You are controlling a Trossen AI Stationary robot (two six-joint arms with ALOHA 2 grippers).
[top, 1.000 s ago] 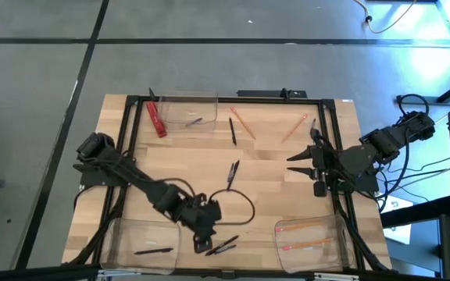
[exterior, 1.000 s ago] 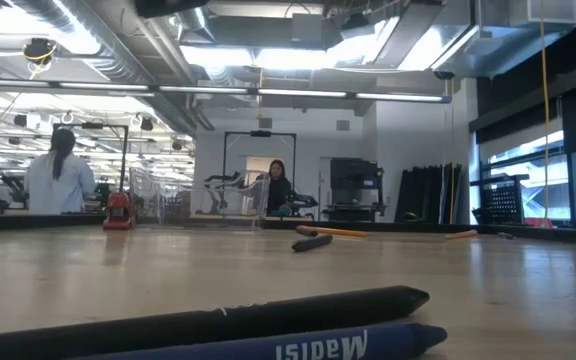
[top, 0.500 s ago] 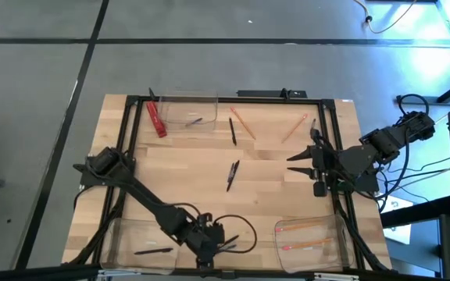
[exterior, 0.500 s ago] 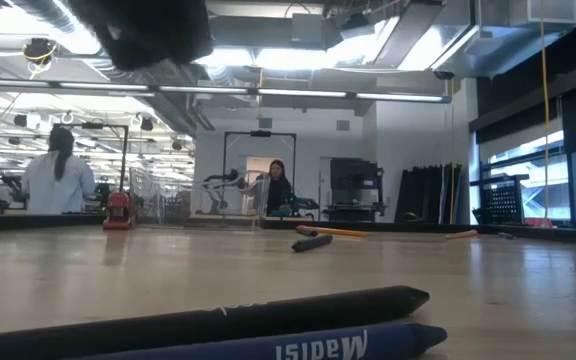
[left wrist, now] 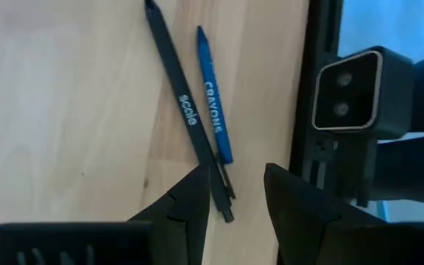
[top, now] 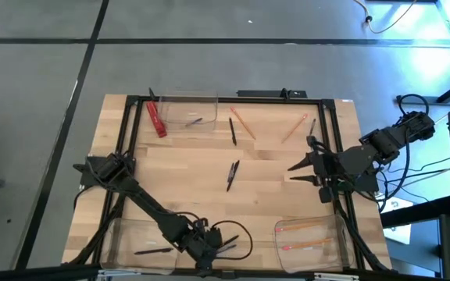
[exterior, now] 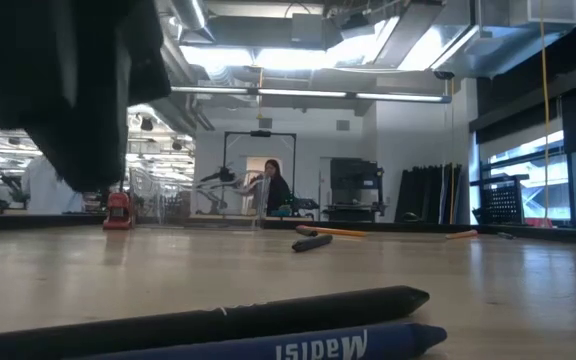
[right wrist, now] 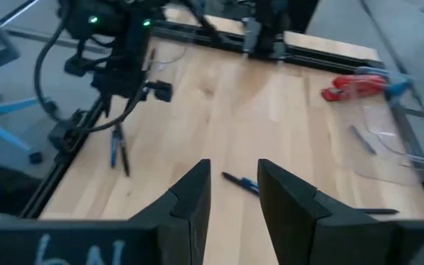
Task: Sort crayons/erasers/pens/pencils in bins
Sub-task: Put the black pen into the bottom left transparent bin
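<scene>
Hovering low at the near edge of the worktop (top: 170, 172), the left gripper (left wrist: 235, 193) stands with jaws released, straddling the end of a slim black pen (left wrist: 182, 110) so that closing would pinch its round barrel. A short blue crayon (left wrist: 213, 103) with a paper wrapper lies just beside the pen, almost touching, which leaves little room for a clean single pick. Both lie between two clear, shallow plastic bins at the near edge: the left bin (top: 123, 234) holds one pen, the right bin (top: 326, 226) holds pencils. A third bin (top: 209, 105) sits at the far edge. The right gripper (top: 301, 165) waits at the right edge, jaws parted and empty.
</scene>
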